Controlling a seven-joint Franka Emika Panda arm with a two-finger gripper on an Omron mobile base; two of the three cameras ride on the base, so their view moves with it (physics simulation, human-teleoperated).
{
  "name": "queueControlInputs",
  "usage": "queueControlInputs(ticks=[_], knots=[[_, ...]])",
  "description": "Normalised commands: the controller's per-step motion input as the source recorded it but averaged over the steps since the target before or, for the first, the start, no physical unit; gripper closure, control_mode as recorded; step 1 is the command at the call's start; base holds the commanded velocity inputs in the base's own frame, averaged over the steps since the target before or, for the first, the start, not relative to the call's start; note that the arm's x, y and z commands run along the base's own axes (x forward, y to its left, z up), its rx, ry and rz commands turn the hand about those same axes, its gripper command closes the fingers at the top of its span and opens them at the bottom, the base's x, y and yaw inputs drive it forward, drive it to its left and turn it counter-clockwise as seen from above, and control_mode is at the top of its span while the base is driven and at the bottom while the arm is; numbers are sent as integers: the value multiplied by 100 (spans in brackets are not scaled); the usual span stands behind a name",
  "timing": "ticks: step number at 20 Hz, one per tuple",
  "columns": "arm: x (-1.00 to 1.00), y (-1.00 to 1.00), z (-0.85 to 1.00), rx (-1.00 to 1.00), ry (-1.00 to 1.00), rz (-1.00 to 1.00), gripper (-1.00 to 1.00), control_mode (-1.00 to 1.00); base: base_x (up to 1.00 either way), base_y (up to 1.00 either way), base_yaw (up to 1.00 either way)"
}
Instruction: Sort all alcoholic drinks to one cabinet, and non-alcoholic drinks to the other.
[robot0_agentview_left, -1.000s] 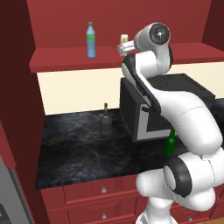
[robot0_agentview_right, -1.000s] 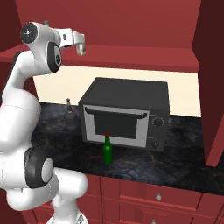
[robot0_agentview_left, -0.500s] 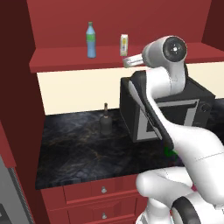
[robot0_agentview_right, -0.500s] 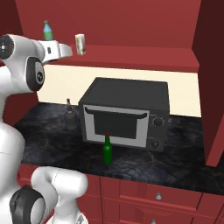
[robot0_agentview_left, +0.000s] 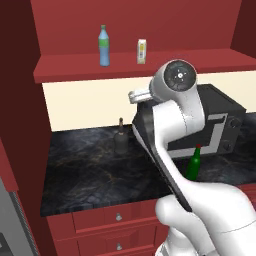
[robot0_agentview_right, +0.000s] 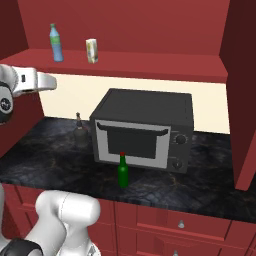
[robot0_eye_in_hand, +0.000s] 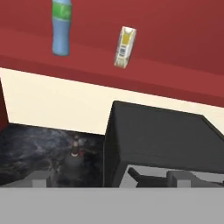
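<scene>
Standing side by side on the red cabinet shelf (robot0_agentview_left: 200, 61) are the clear-blue bottle (robot0_agentview_left: 103, 45) with its green label and the white-and-yellow carton (robot0_agentview_left: 142, 51), the bottle to the left and the carton just right of it, both upright and a little apart. Below them, the squat dark bottle (robot0_agentview_left: 120, 139) is sitting on the dark marble counter (robot0_agentview_left: 85, 170), near the back wall and just left of the black microwave (robot0_agentview_right: 145, 129). The slim green bottle (robot0_agentview_right: 123, 170) with the red cap is standing upright on the counter at the near side, just in front of the microwave door. The gripper (robot0_eye_in_hand: 108, 178) is hanging in the air in front of the microwave, at about the height of the shelf, with its jaws spread wide apart and nothing between them. Its fingertips (robot0_eye_in_hand: 40, 180) are showing at the bottom of the hand view, looking toward the dark bottle and the microwave top.
</scene>
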Motion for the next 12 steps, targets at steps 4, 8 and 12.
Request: queueControlInputs(ticks=[4,8,12], knots=[[-14,43,-62,1,1,-18,-100,-100,0,0,0],[1,27,-51,8,0,-27,-100,-100,0,0,0],[18,27,-53,6,0,-35,-100,-100,0,0,0]])
